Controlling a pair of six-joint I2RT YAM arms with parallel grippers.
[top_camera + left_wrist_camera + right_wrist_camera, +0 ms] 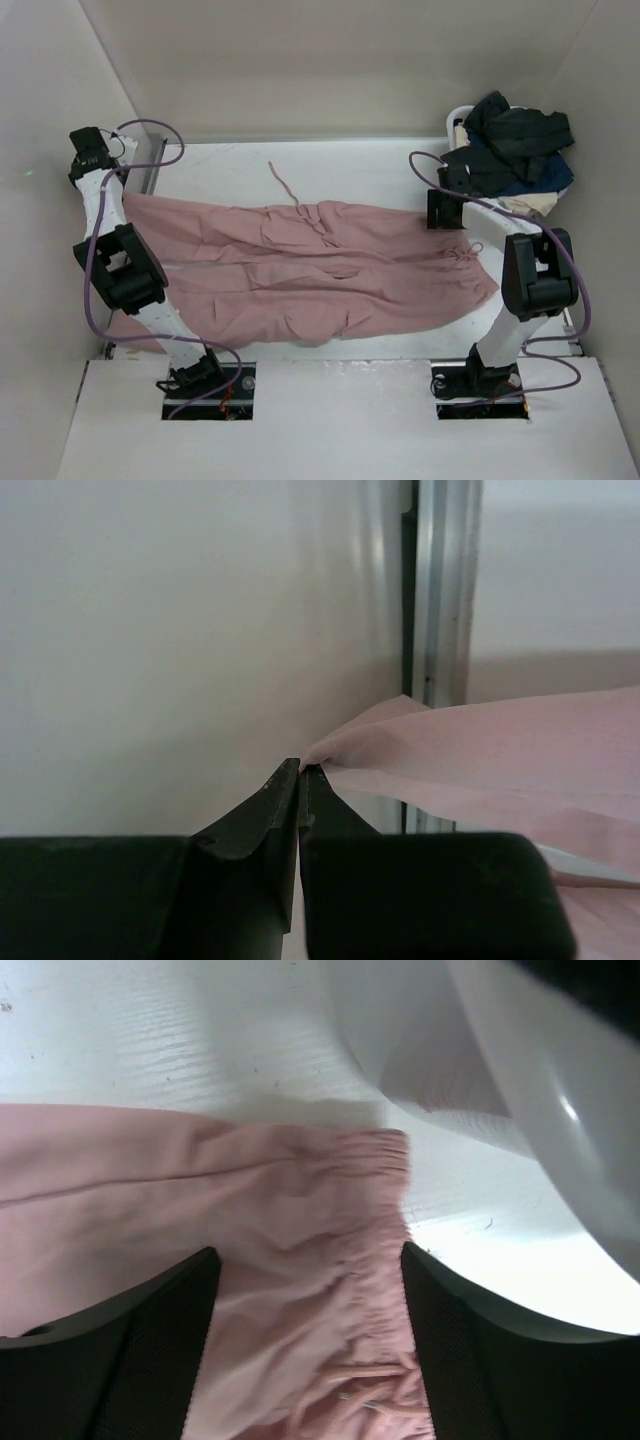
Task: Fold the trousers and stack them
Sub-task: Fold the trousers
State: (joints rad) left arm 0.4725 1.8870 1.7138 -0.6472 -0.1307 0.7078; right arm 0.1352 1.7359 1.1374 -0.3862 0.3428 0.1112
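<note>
Table: white top (pixel 340 165), walled in white on three sides; both arm bases are bolted at its near edge.
Trousers: dusty-pink pair (pixel 300 270) lies spread flat across the middle of the table, legs running to the left, gathered waist at the right. Creased, not folded.
Right gripper: (pixel 308 1250) sits low over the waist end, jaws wide apart, one finger on each side of the gathered elastic band. Pink cloth fills the gap between them. Cannot tell whether the pads press on the cloth.
Waist cords: thin pink cords show bunched on the cloth near the bottom of the right wrist view.
Left gripper: (pixel 301 768) is at the far-left corner, jaws pressed together on a pinch of the leg hem. The cloth rises from the table to the fingertips.
Rail: metal strip (pixel 445 580) lies flat along the table's left edge, below the pinched hem, against the wall (pixel 150 630).
Drawstring: one loose pink cord (pixel 283 183) trails from the trousers onto bare table on the far side.
Tub: white tub (pixel 460 115) in the far-right corner, heaped with black and navy clothes (pixel 515 135); a cream cloth (pixel 530 203) pokes out below them.
</note>
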